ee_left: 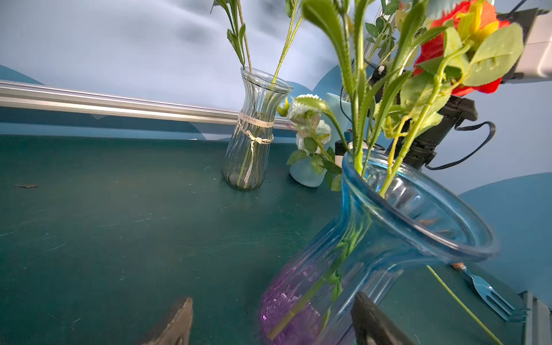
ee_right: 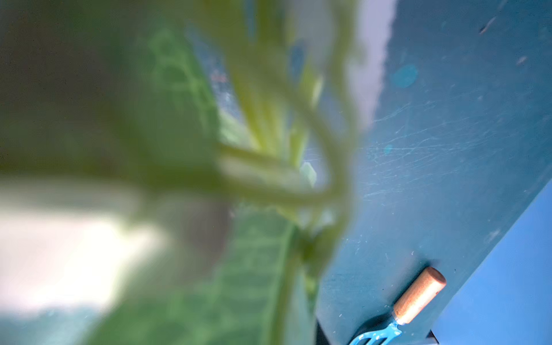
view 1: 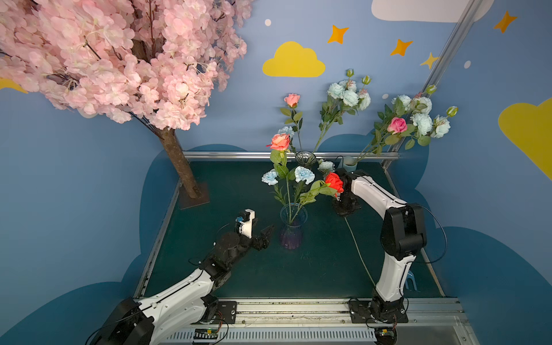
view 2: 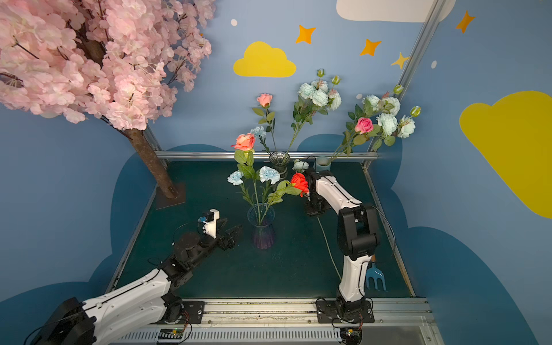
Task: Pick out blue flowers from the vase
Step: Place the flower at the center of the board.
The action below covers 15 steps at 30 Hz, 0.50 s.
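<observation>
Our left gripper [view 1: 263, 231] spread beside blue-purple vase [view 1: 292, 227] | right gripper pressed together, hidden behind red rose [view 1: 334, 182] | garden fork [view 2: 375, 276] plain in a top view.

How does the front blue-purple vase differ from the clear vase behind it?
The blue-purple vase is tinted, blue at the rim and purple at the base; the clear vase is colourless with a pale string round its waist. The blue-purple vase stands near the open left gripper; the clear vase stands back by the rail. The front one holds blue flowers, a coral rose and a red rose. Both are ribbed glass and upright.
</observation>
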{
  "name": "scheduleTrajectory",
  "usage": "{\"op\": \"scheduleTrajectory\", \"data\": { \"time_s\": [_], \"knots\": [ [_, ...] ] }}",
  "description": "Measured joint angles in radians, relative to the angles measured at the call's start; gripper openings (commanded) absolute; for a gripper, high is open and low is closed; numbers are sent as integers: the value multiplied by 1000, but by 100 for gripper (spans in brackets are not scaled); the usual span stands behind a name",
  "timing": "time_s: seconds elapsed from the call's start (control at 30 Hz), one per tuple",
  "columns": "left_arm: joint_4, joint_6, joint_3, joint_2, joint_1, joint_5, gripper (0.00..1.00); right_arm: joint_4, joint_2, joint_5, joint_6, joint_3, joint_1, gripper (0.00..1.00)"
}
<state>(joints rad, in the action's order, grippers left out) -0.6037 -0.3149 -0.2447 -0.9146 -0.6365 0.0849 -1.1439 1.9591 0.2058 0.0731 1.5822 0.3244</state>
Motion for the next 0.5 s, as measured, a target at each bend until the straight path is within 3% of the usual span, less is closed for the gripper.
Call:
{"op": "scheduleTrajectory", "data": {
  "time_s": [0.33, 0.5],
  "knots": [
    [0, -1, 0, 0, 2, 0, 84, -19, 36, 14, -1, -23, -27, 0],
    [0, -4, 0, 0, 6, 0, 84, 0, -96, -5, 5, -93, -21, 0]
  ]
}}
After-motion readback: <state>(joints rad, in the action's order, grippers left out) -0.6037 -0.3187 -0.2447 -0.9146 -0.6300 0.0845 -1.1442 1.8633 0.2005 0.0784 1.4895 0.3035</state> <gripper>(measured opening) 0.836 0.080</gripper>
